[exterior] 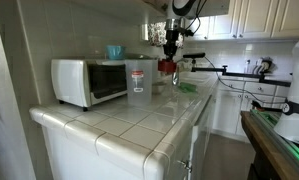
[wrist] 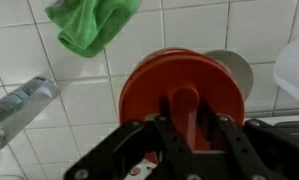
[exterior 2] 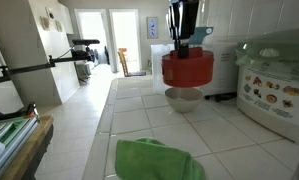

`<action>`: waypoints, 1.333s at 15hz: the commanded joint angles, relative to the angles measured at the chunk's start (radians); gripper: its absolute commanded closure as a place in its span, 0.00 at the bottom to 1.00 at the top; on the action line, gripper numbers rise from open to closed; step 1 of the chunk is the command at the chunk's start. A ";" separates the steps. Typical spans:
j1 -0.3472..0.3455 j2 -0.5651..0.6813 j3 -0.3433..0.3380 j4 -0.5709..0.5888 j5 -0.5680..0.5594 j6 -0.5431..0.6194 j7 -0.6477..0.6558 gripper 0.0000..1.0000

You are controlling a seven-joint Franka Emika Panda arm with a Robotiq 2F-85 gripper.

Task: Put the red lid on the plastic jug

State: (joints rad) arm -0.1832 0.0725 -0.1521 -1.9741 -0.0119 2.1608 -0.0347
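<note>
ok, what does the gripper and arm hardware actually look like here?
The gripper is all black, with two chunky fingers carried on open linkage bars that leave gaps between them. In an exterior view, the arm above it reads as dark with pale parts. It is too small there to make out any markings.

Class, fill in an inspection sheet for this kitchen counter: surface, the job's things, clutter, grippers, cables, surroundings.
Surface: white tiled counter, glossy.
Job's things: red lid held in the air, not on the jug; plastic jug upright beside the microwave.
Clutter: green cloth; white bowl below the lid; teal cup on the microwave.
Grippers: gripper, fingers closed on the lid's centre handle.
Cables: black ones on the arm.
Surroundings: white cabinets; bright doorway.
</note>
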 commanded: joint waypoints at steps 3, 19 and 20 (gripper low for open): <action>0.042 -0.051 0.017 -0.008 -0.064 0.000 0.055 0.92; 0.015 0.088 -0.009 0.395 0.094 -0.453 0.055 0.92; 0.013 0.101 -0.009 0.411 0.105 -0.451 0.062 0.92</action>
State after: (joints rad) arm -0.1581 0.1171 -0.1619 -1.6530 0.0495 1.7617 0.0096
